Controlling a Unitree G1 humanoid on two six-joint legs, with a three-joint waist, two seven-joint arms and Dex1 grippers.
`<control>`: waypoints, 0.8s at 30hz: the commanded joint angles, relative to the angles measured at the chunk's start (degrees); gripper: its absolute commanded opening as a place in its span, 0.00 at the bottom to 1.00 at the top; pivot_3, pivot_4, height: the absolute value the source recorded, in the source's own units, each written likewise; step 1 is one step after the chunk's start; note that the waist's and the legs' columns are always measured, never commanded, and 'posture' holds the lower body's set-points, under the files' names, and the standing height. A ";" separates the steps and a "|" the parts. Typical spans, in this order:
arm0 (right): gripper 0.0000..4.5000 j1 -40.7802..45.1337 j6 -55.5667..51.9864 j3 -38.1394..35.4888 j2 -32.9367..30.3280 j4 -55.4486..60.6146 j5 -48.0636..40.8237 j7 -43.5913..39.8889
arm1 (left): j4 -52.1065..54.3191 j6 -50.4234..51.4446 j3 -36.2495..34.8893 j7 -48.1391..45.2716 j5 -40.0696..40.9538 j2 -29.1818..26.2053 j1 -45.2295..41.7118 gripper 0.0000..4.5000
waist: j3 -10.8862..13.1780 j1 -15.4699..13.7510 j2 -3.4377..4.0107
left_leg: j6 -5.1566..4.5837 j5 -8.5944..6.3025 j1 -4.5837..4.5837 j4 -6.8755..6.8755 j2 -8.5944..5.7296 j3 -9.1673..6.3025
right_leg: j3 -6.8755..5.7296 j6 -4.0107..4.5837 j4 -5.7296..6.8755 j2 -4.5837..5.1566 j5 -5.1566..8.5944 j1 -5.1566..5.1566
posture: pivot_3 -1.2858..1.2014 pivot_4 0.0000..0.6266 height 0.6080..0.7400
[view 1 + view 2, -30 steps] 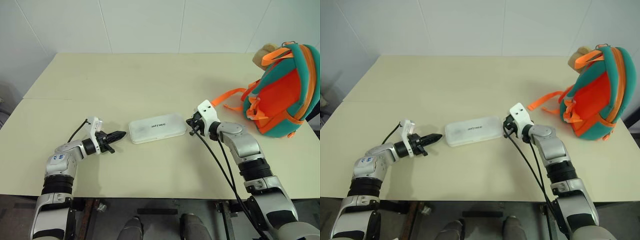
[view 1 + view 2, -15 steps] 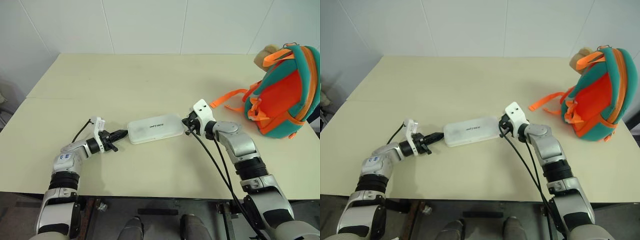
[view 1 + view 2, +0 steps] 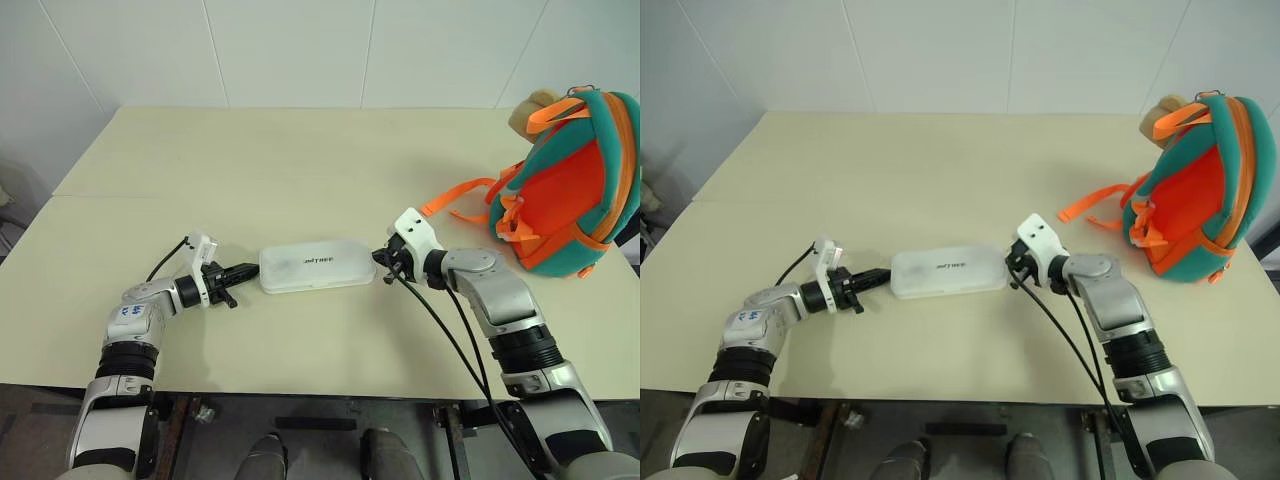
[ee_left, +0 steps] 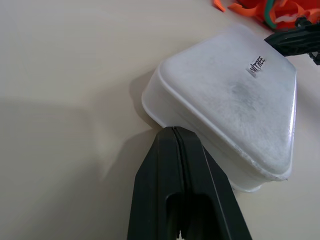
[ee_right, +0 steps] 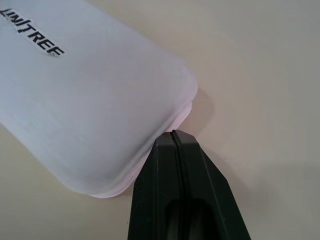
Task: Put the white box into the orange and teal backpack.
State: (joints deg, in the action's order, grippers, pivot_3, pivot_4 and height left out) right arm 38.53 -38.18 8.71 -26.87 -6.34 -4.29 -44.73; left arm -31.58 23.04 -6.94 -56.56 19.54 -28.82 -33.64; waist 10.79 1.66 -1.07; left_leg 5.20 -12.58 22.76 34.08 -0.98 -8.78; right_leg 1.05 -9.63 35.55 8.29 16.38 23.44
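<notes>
The white box (image 3: 316, 267) lies flat on the cream table (image 3: 300, 170), dark lettering on its lid. My left gripper (image 3: 250, 270) is shut, and its tip touches the box's left end, as the left wrist view shows (image 4: 172, 131). At the opposite end my right gripper (image 3: 379, 258) is shut too, with its tip pressed against the box's rounded corner (image 5: 175, 134). So the box (image 3: 947, 271) sits pinched end to end between the two tips. The orange and teal backpack (image 3: 565, 185) stands upright at the table's far right, its tan plush head (image 3: 530, 108) on top.
Orange straps (image 3: 462, 197) trail from the backpack across the table toward my right arm. Black cables (image 3: 450, 335) hang under the right forearm. A white tiled wall (image 3: 300, 50) backs the table.
The box has shifted slightly toward the table's front and now lies more level. My right gripper drew back with it, and the left tip has closed the gap to the box's end.
</notes>
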 commanded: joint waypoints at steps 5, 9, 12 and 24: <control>0.00 -3.55 -6.06 1.70 -5.45 10.32 -3.86 -6.75 | 6.56 3.38 5.94 -4.58 -1.43 -1.17 1.88 0.00 | 0.00 -0.09 0.00 | -0.02 -0.03 0.02 -0.01 0.00 0.01 | 0.00 0.00 -0.07 0.00 0.00 -0.02 | 0.52 0.24 1.00; 0.00 -6.19 -10.04 1.42 -8.73 15.54 -6.00 -8.87 | 9.22 4.25 7.84 -5.45 -2.22 -1.96 2.57 0.00 | 0.00 -0.09 0.00 | -0.04 -0.04 0.02 -0.02 0.00 0.02 | 0.00 0.00 -0.11 0.00 0.00 -0.04 | 0.52 0.24 1.00; 0.00 -8.01 -12.41 1.17 -10.94 18.75 -7.44 -9.77 | 11.58 5.54 9.13 -6.35 -2.27 -2.75 3.24 0.00 | 0.00 -0.12 0.00 | -0.05 -0.06 0.02 -0.02 0.00 0.02 | 0.00 0.00 -0.14 0.00 0.00 -0.05 | 0.52 0.24 1.00; 0.00 -11.47 -15.20 -1.43 -15.39 22.53 -9.95 -8.33 | 20.30 9.74 13.86 -8.43 -2.69 -5.65 6.04 0.00 | 0.00 -0.28 0.00 | -0.09 -0.10 0.05 -0.01 0.00 0.04 | -0.01 0.00 -0.27 0.01 0.00 -0.09 | 0.52 0.24 1.00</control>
State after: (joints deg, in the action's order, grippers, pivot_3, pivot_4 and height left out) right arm 27.41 -53.31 8.45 -41.95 13.47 -12.45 -52.85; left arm -13.28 31.72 3.46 -63.48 17.41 -34.87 -28.97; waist 10.79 1.38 -1.07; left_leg 5.11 -12.68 22.81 34.07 -0.98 -8.74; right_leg 1.05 -9.63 35.26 8.29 16.38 23.36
